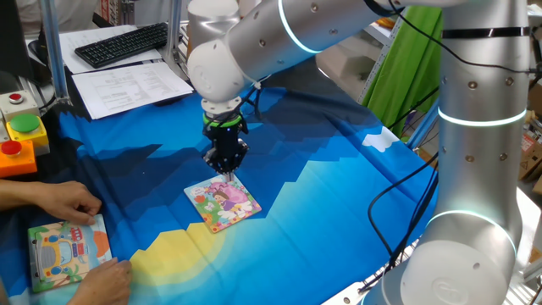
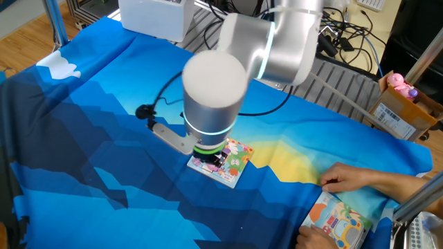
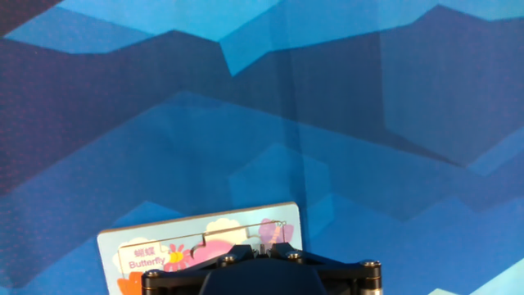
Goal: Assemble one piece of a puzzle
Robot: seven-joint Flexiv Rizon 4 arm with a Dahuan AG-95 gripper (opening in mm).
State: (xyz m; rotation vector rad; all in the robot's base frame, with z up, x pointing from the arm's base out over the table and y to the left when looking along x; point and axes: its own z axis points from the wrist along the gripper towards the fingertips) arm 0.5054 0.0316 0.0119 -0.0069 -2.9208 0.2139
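The puzzle [image 1: 222, 203] is a small square board with a pink and yellow cartoon girl, lying flat on the blue cloth. My gripper [image 1: 227, 172] stands upright with its tips down on the puzzle's far corner. In the other fixed view the arm's wrist covers part of the puzzle [image 2: 235, 164], and the gripper [image 2: 219, 160] shows just under it. The hand view shows the puzzle [image 3: 196, 238] at the bottom, and the gripper [image 3: 260, 246] has its jaws drawn together. I cannot make out the piece as a separate thing; the fingertips hide that spot.
A person's hands [image 1: 66, 202] hold a light-blue-bordered vehicle board [image 1: 66, 250] at the near left corner. A button box [image 1: 21, 140], papers and a keyboard [image 1: 123, 42] lie at the left. A black cable [image 2: 160, 104] crosses the cloth behind the arm.
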